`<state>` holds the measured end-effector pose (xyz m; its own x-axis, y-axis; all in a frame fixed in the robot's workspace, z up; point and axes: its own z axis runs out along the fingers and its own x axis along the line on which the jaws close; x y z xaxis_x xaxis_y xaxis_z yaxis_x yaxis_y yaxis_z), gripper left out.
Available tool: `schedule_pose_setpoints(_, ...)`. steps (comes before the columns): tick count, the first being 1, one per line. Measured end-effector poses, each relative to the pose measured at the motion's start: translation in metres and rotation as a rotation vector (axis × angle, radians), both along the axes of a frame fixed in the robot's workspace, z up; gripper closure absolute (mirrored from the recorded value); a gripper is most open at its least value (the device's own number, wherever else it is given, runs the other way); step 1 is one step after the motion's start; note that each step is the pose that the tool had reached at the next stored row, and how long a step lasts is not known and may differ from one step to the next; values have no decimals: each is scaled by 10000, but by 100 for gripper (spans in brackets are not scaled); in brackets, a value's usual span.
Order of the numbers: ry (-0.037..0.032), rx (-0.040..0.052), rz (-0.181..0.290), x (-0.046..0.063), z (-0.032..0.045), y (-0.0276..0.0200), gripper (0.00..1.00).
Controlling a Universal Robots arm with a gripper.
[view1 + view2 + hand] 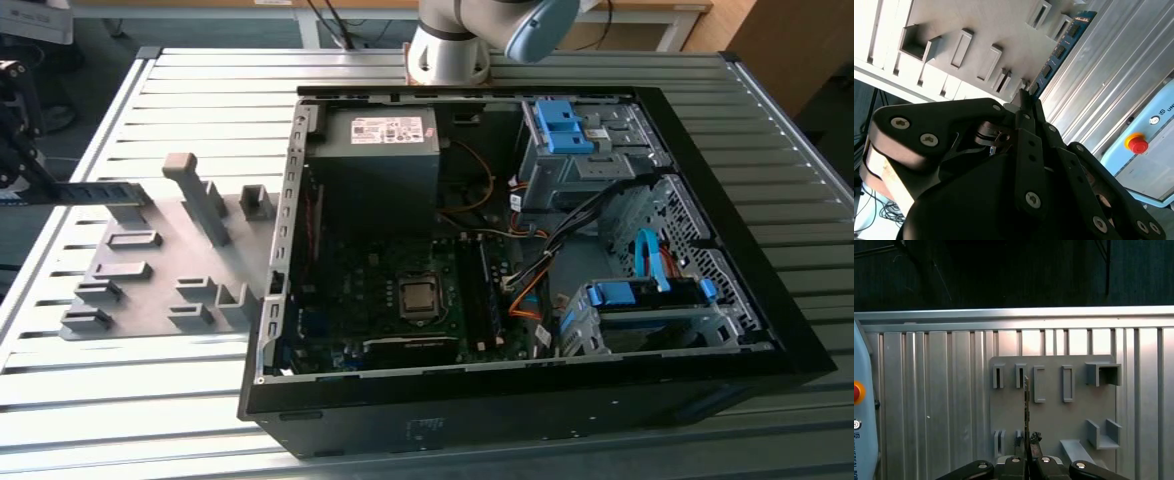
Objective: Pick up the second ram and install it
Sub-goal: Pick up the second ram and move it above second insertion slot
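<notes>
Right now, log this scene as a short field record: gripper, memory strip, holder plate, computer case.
gripper: black gripper, shut on one end of the strip
ram: thin blue circuit-board strip with a row of black chips, held above the holder plate, not in the case
holder: grey plastic holder plate with slotted blocks, lying on the slatted metal table
case: open black computer case, on the exterior view's right of the holder plate, green motherboard exposed
task state: strip picked up, not installed

Second ram [1060,49] clear of holder blocks [200,205], case [534,400] open, cables [530,272] beside slots [487,288]
</notes>
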<state>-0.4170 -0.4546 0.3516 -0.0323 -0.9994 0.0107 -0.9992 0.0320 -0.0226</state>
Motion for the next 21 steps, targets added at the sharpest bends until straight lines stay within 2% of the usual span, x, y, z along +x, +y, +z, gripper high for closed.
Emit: schedule_pose_setpoints(21, -2, 1, 0, 0, 195, 0, 86)
